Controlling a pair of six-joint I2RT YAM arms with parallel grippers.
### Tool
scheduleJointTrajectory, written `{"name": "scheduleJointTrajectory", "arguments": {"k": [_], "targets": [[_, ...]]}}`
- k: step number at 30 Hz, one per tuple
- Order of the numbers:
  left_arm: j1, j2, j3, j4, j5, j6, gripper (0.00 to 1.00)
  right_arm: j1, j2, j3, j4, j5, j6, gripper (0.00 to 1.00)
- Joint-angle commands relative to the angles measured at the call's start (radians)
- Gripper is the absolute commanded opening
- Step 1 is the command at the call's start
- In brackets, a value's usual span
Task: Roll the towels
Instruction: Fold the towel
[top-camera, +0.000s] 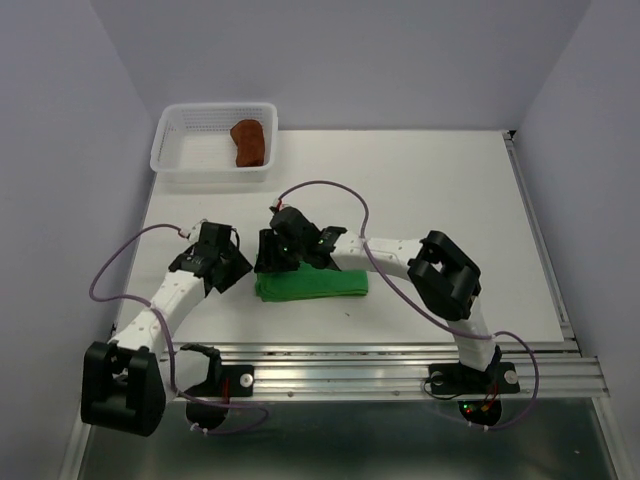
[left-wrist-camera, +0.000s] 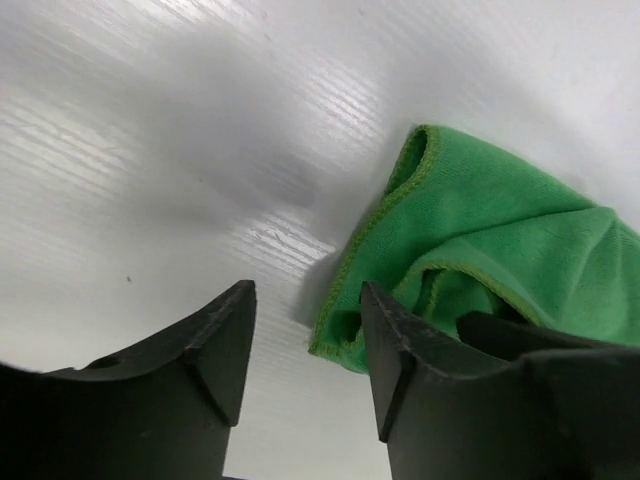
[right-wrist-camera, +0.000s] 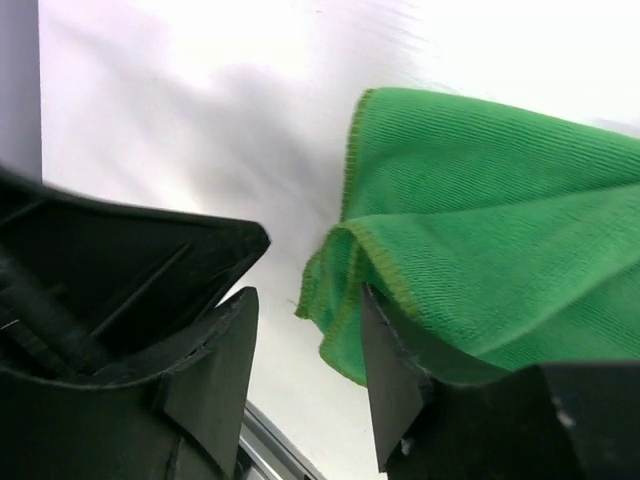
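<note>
A green towel (top-camera: 312, 284) lies folded in a flat strip on the white table near the front edge. My left gripper (top-camera: 237, 270) is open and empty at the towel's left end; in the left wrist view the towel's folded corner (left-wrist-camera: 480, 240) lies just beyond the gripper's (left-wrist-camera: 308, 350) right finger (left-wrist-camera: 400, 360). My right gripper (top-camera: 272, 256) is open over the same left end. In the right wrist view the towel corner (right-wrist-camera: 470, 220) rests against the gripper's (right-wrist-camera: 305, 375) right finger (right-wrist-camera: 395, 385), its edge lifted a little. A brown rolled towel (top-camera: 248, 142) lies in the basket.
A white mesh basket (top-camera: 180, 150) stands at the back left of the table. The metal rail (top-camera: 400, 355) runs along the front edge. The left gripper's black body (right-wrist-camera: 110, 270) fills the left of the right wrist view, close to the right gripper.
</note>
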Motion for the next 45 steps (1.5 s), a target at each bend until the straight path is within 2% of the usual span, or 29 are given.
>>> {"name": "scheduleJointTrajectory", "arguments": {"k": [1,5,7,10,13,14,15,22,26,38,45], "targets": [[0.012,-0.125,0.051,-0.119,-0.061,-0.025,0.59,0.015,0.025,0.086,0.045,-0.047,-0.077,0.54],[0.014,-0.219,0.051,-0.164,-0.015,-0.046,0.65,0.015,0.022,0.136,0.011,-0.026,-0.129,0.67],[0.014,-0.241,0.044,-0.170,-0.001,-0.051,0.71,0.015,-0.002,0.130,0.012,-0.023,-0.143,0.68],[0.014,-0.271,0.013,-0.164,0.034,-0.054,0.77,0.015,-0.065,0.103,0.020,-0.029,-0.175,0.79],[0.014,-0.291,-0.015,-0.156,0.065,-0.068,0.89,0.015,-0.117,0.054,0.040,-0.064,-0.185,1.00],[0.014,-0.297,-0.021,-0.153,0.070,-0.072,0.91,0.015,-0.130,0.037,0.040,-0.063,-0.177,1.00],[0.014,-0.307,-0.025,-0.151,0.077,-0.077,0.99,0.015,-0.158,-0.001,0.040,-0.055,-0.166,1.00],[0.014,-0.360,-0.058,-0.153,0.108,-0.103,0.99,0.015,-0.268,-0.204,0.095,-0.049,-0.166,1.00],[0.014,-0.357,-0.056,-0.155,0.108,-0.104,0.99,0.015,-0.251,-0.239,0.094,-0.038,-0.159,1.00],[0.014,-0.340,-0.039,-0.148,0.100,-0.081,0.99,0.015,-0.071,-0.085,0.095,-0.008,-0.183,1.00],[0.014,-0.342,-0.042,-0.145,0.103,-0.080,0.99,0.015,0.045,0.081,0.071,0.028,-0.232,1.00]]}}
